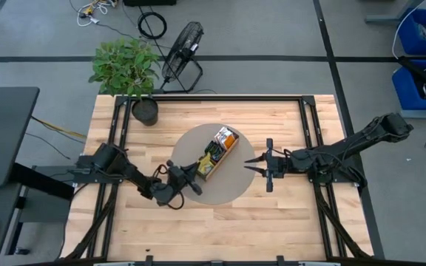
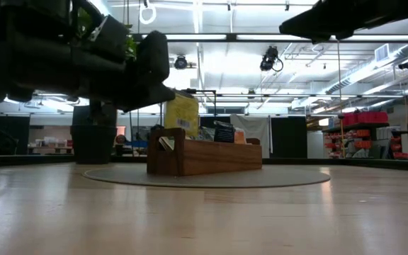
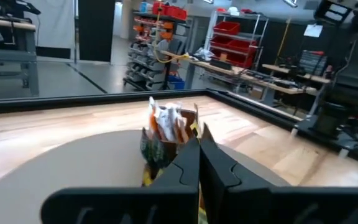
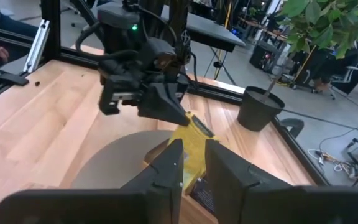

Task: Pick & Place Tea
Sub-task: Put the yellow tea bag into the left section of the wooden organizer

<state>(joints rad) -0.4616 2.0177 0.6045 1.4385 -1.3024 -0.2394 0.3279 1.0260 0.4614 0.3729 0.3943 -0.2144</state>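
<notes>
A long brown wooden tray [image 1: 224, 148] lies on a round grey mat in the middle of the table. Orange-and-white, dark and yellow-green tea packets [image 3: 165, 121] stand in it. My left gripper [image 1: 197, 172] hovers at the tray's near-left end, shut on a yellow-green packet [image 2: 181, 115] that stands upright just above that end. My right gripper [image 1: 248, 165] is on the tray's right side, pointing at it. It is a little open [image 4: 193, 158] and touches nothing. My left gripper pinches the yellow-green packet between its two fingers [image 4: 166, 107] by its upper part [image 2: 170, 103]. The fingers come in almost level from the table's left side. The packet hangs upright below them, its lower edge [image 2: 183, 130] level with the tray's top; whether it touches the tray does not show.
A potted plant [image 1: 145, 111] stands on the table's far-left part. Black frame rails [image 1: 309, 133] run along the table's sides and far edge. Bare wood lies on the near side of the grey mat [image 1: 220, 193].
</notes>
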